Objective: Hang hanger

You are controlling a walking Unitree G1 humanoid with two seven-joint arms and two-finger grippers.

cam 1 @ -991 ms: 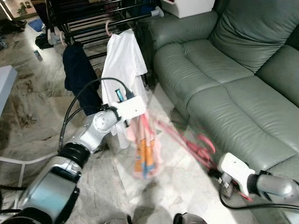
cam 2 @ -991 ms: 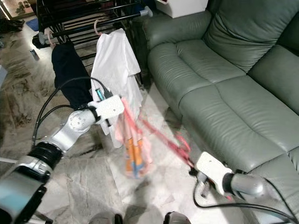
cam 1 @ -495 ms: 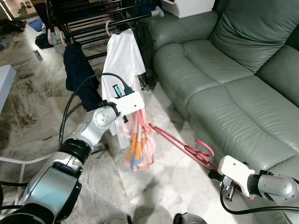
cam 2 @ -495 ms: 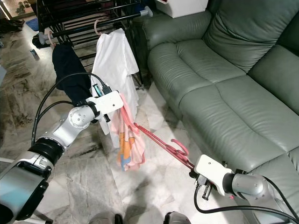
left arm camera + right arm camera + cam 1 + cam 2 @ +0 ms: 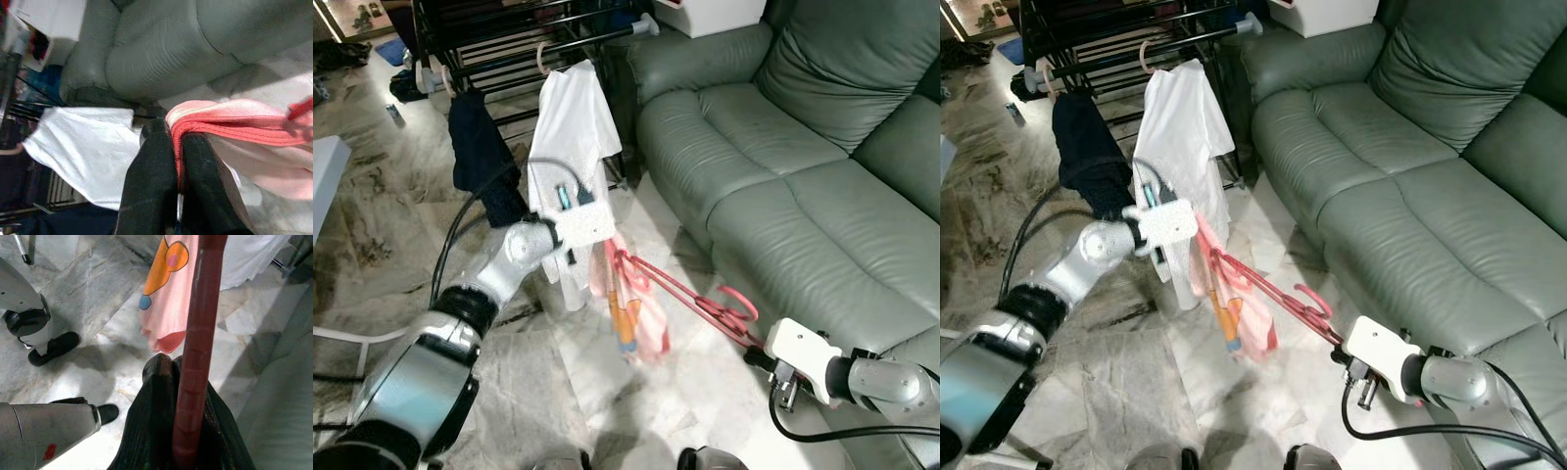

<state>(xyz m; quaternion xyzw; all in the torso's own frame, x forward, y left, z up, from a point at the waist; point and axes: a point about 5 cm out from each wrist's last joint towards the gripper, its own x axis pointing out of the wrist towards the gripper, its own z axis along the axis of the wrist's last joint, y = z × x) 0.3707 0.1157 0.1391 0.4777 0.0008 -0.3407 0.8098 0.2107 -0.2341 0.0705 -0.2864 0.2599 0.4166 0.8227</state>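
A red hanger (image 5: 690,299) slants low above the floor, a pink garment (image 5: 631,308) hanging beside one end.

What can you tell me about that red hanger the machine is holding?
The red hanger looks like thin plastic, with a curled hook near the right hand, which grips that end. It slants up across the floor toward the left hand, which pinches the pink garment hanging beside its far end.

The pink garment (image 5: 631,308) has swung rightward along the hanger (image 5: 690,299).
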